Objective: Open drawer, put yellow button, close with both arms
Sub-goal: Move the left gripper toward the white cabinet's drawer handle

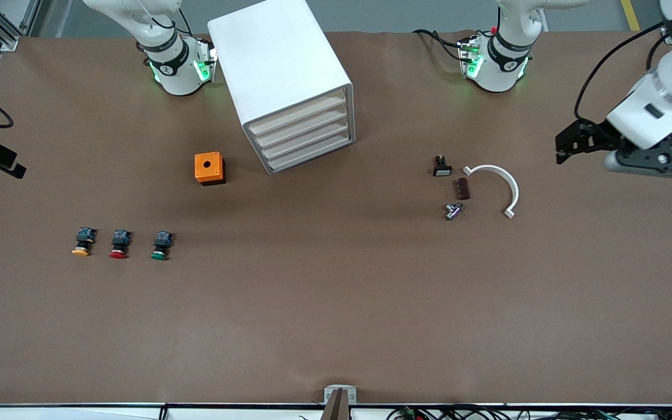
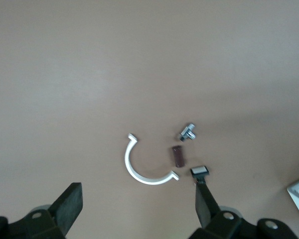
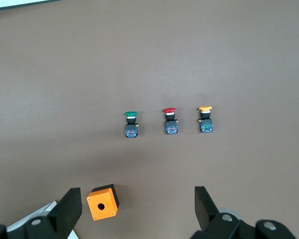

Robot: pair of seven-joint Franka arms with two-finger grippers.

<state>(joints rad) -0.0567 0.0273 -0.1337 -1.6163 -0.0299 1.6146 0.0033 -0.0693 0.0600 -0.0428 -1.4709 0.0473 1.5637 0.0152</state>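
Task not begun. Drawer (image 1: 300, 113) sat closed, top of cabinet (image 1: 280, 70) stack. Yellow button (image 1: 82, 242) lay on surface (image 1: 336, 303) toward right arm's end. Left tool (image 2: 134, 206) and right tool (image 3: 134, 209) hung open, empty. Next likely: reach drawer front, pull.

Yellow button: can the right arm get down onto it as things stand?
Probably yes. The yellow button stands in the open at the end of the row, with a gap to the red button beside it. The right gripper is open, over the table by the orange cube, with nothing in between.
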